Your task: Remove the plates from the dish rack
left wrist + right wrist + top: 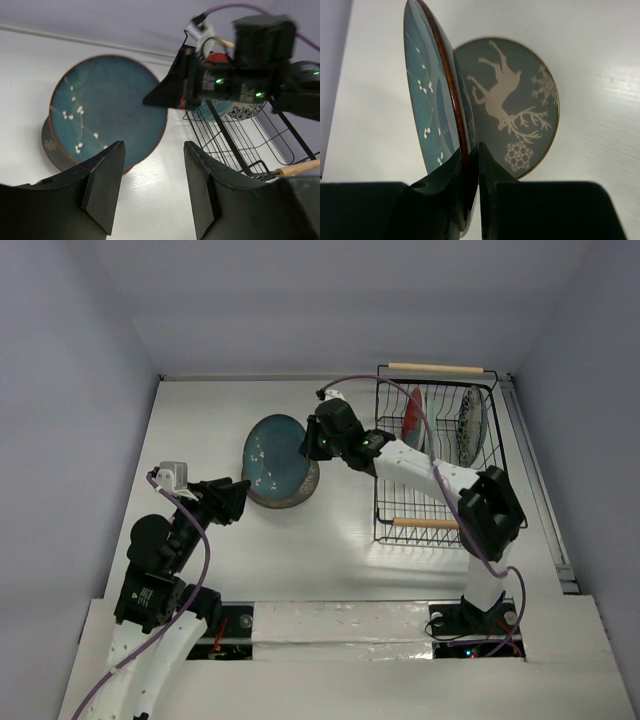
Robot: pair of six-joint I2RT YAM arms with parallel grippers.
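Note:
My right gripper (470, 150) is shut on the rim of the glossy teal-blue plate (427, 95), which stands tilted on edge. Under it the grey-brown deer plate (515, 105) lies flat on the table. From above, the teal plate (272, 452) leans over the deer plate (285, 498), with the right gripper (308, 443) at its right edge. The black wire dish rack (435, 455) at the right holds three upright plates: one that looks red (413, 418), a light blue one and a black-and-white patterned one (470, 427). My left gripper (154, 150) is open and holds nothing, just left of the stacked plates.
The rack has two wooden rod handles, the far one (435, 368) and the near one (425, 524). The right arm's forearm (420, 468) crosses the rack's left side. Walls enclose the white table (340, 560) on three sides.

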